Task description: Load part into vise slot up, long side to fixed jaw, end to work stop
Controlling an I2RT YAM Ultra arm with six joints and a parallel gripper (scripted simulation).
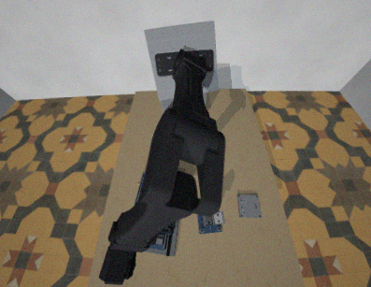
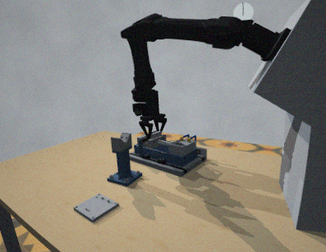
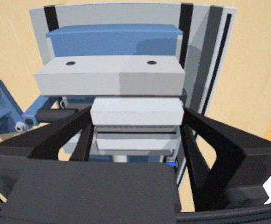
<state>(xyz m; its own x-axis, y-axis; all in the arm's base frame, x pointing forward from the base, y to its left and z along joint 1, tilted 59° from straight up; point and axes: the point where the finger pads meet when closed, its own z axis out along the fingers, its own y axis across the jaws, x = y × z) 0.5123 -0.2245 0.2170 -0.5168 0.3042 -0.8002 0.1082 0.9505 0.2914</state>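
Note:
The part point(image 3: 136, 112), a light grey block, lies in the vise point(image 2: 168, 148) between the jaws, close against a grey jaw with two holes point(image 3: 110, 75). I cannot make out its slot. My gripper point(image 3: 137, 112) is open; its dark fingers stand on either side of the part's ends with a small gap. In the exterior view the gripper point(image 2: 152, 126) points down just above the far left end of the vise. In the overhead view my arm hides most of the vise point(image 1: 162, 242). The work stop shows at the left of the wrist view.
The V-block on its blue post point(image 2: 123, 159) stands left of the vise, close to my gripper. The infeed plate point(image 2: 96, 207) lies bare near the table's front edge; it also shows in the overhead view point(image 1: 249, 206). A large grey mount point(image 2: 306, 139) stands at the right.

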